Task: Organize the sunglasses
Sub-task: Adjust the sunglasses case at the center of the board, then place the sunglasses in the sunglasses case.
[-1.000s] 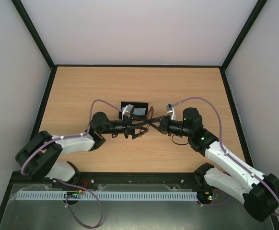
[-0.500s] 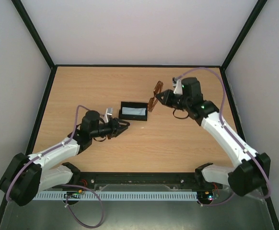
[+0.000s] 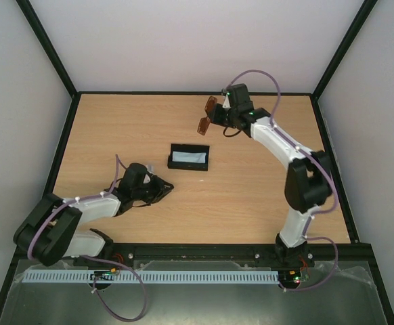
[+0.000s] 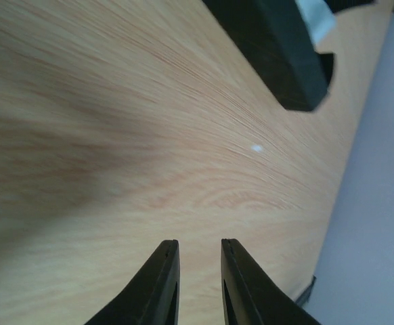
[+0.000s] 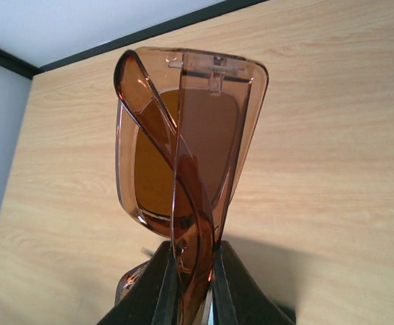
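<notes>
Right gripper (image 3: pixel 219 115) is closed on the sunglasses (image 3: pixel 207 116) and holds them over the far part of the table (image 3: pixel 116 128), close to the back edge and a little right of the middle. In the right wrist view the two black fingers (image 5: pixel 160 284) press on the middle of the sunglasses (image 5: pixel 183 149), between the two lenses, from both sides. The glasses are folded, and one slim temple arm crosses in front of the reddish-brown lens. The frame is clear and brownish. It stands up from the fingers, with the wooden surface behind it and a dark shadow on the wood beside the gripper.

On the other side, the left gripper (image 3: pixel 162 189) is low over the near left part of the table. Its fingers (image 4: pixel 164 284) are almost together, with only a narrow gap, and nothing is between them.

Between the two arms, near the middle of the table, the black case (image 3: pixel 189 146) lies open, well apart from the sunglasses. A light blue cloth (image 3: pixel 189 160) lies inside it. The left wrist camera sees one corner of this case (image 4: pixel 278 47) ahead of the fingers, at the top.
</notes>
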Controlling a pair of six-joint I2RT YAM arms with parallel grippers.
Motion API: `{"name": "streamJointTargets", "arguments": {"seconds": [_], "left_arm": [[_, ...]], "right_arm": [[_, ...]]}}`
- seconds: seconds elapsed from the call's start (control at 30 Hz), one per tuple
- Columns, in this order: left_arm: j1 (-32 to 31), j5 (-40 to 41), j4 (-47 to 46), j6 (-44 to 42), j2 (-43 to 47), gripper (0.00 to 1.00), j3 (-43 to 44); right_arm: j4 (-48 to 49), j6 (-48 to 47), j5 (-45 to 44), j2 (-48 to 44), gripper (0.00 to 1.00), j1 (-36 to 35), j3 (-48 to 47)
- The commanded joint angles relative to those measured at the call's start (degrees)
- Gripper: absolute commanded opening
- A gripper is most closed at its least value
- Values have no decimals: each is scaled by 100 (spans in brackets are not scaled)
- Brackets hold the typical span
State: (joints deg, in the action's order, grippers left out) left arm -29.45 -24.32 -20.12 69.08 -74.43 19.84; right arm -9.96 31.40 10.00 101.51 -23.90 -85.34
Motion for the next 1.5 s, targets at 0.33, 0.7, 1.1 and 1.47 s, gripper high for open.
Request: {"name": "streamJointTargets", "arguments": {"seconds": [0.33, 0.7, 1.1, 1.47], "left_arm": [[794, 357, -512, -528, -2208, 15, 996], [880, 330, -53, -910, -3725, 12, 2628], [715, 251, 360, -1130, -4066, 13, 3410], [271, 146, -286, -830, -4215, 13, 3064]], "right_arm": [[-127, -483, -420, 1508, 1, 219, -1715], [-101, -565, -526, 1343, 1, 595, -993], [-901, -682, -275, 219, 2, 308, -413], [-2806, -622, -276, 918, 2, -517, -1740]]}}
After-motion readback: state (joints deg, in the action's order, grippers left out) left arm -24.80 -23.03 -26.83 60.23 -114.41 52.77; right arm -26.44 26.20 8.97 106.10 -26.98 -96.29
